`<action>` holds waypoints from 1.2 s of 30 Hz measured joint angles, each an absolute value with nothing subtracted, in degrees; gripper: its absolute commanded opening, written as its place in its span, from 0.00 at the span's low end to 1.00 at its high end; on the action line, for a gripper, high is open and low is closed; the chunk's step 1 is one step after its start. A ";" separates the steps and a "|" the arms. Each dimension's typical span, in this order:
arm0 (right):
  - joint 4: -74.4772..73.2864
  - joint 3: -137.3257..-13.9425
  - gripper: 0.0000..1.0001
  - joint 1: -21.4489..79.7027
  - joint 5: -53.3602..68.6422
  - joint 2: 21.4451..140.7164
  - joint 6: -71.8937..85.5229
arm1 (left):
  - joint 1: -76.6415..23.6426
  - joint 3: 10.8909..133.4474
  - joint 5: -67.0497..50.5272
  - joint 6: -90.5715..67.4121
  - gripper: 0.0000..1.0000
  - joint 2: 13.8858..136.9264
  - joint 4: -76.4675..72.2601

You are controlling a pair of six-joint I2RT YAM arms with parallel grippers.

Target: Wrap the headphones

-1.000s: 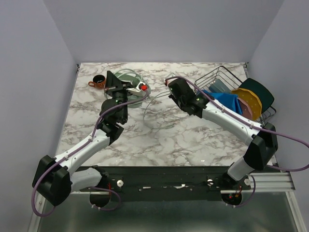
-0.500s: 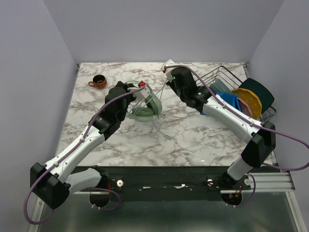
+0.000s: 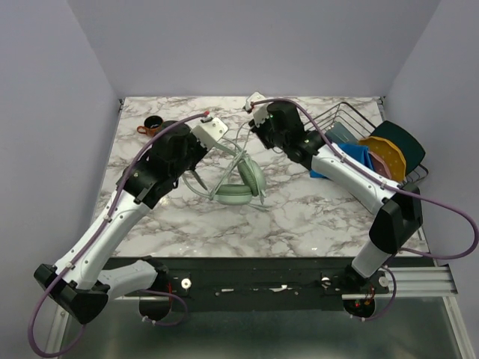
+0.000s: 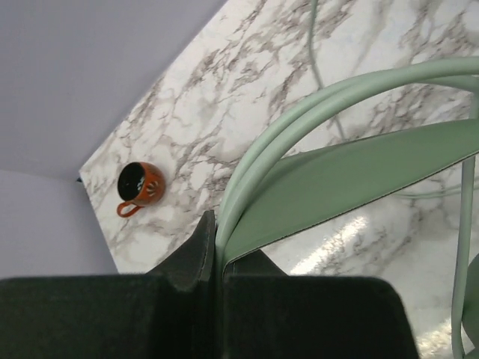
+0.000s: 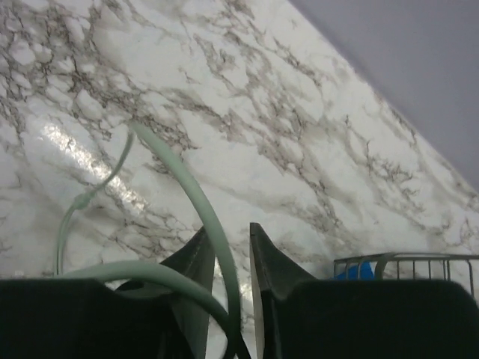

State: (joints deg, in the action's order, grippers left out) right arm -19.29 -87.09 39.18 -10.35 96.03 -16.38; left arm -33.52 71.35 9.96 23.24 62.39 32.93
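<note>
The pale mint-green headphones are held up above mid-table, cups toward the front. My left gripper is shut on the slim headband; in the left wrist view the band comes out between the closed jaws. The thin green cable runs from the headphones up to my right gripper, which is farther back. In the right wrist view the cable passes between the jaws of the right gripper, which stand narrowly apart around it. A second cable strand loops in from the left.
An orange mug stands at the back left and also shows in the left wrist view. A wire dish rack at the back right holds a blue cloth and plates. Its rim shows in the right wrist view.
My left gripper has carried the headphones from the back of the table toward the middle and front. My right gripper has moved back and a little left with the cable.
</note>
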 measured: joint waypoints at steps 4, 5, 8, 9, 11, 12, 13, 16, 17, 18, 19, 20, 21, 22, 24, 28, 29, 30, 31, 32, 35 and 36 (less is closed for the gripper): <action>-16.27 -82.24 0.57 37.69 -4.36 94.91 -17.06 | -33.52 74.76 6.20 18.17 0.00 61.78 38.87; -15.62 -81.38 0.59 37.30 -2.92 94.91 -16.95 | -33.52 75.57 5.06 16.73 0.00 61.39 40.18; -14.59 -80.03 0.64 36.99 0.03 94.91 -16.49 | -33.52 77.71 3.22 13.43 0.00 60.95 43.42; -14.33 -79.75 0.65 36.88 0.91 94.91 -16.34 | -33.52 78.37 2.96 12.82 0.00 60.95 43.97; -12.67 -78.41 0.66 36.88 2.83 94.91 -15.81 | -33.52 80.01 2.72 11.44 0.00 60.93 44.93; -11.92 -77.60 0.67 36.88 3.70 94.91 -15.49 | -33.52 80.86 2.74 10.90 0.00 60.95 45.50; -11.38 -76.77 0.67 36.88 4.34 94.91 -15.16 | -33.52 81.76 2.76 10.59 0.00 60.95 45.84; -8.97 -73.12 0.68 36.88 6.79 94.91 -13.28 | -33.52 86.13 2.85 9.13 0.00 61.14 46.48; -8.38 -72.10 0.69 36.88 7.27 94.91 -12.78 | -33.52 87.24 2.94 8.69 0.00 61.21 46.39; -7.44 -70.65 0.70 36.88 7.86 94.91 -11.86 | -33.52 89.03 3.14 7.90 0.00 61.32 46.37; -6.87 -69.25 0.70 36.88 8.45 94.91 -11.31 | -33.52 90.67 3.40 7.33 0.00 61.45 46.13; -6.20 -68.16 0.70 36.88 8.91 94.91 -10.63 | -33.52 92.05 3.75 6.61 0.00 61.60 45.93; -5.32 -66.59 0.71 36.88 9.65 94.83 -9.74 | -33.52 93.82 4.29 5.80 0.00 61.87 45.56; -4.67 -65.58 0.72 36.88 10.11 94.72 -9.34 | -33.52 94.65 4.54 5.37 0.00 62.02 45.17; -1.74 -61.58 0.74 36.88 11.11 93.34 -7.86 | -33.52 96.12 5.65 3.97 0.00 62.48 44.16; 2.90 -52.07 0.82 36.88 11.97 87.29 -5.76 | -33.52 97.10 7.16 1.85 0.00 63.70 43.20; 4.43 -50.50 0.82 36.88 12.12 86.21 -5.54 | -33.50 97.12 7.46 1.54 0.00 64.03 43.07; 6.35 -48.01 0.82 36.88 12.27 84.20 -5.04 | -33.50 97.36 7.62 1.17 0.00 64.53 43.05; 7.20 -46.70 0.82 36.88 12.27 83.15 -4.86 | -33.50 97.60 7.75 0.97 0.00 64.93 43.03; 8.03 -45.71 0.82 36.88 12.27 82.24 -4.67 | -33.52 97.82 7.86 0.82 0.00 65.25 43.03; 9.47 -43.62 0.85 36.88 10.70 79.48 -4.45 | -33.50 98.04 8.25 0.36 0.00 65.91 42.83; 9.85 -43.07 0.93 36.88 9.67 78.48 -4.47 | -33.50 98.04 8.45 0.36 0.00 65.98 42.78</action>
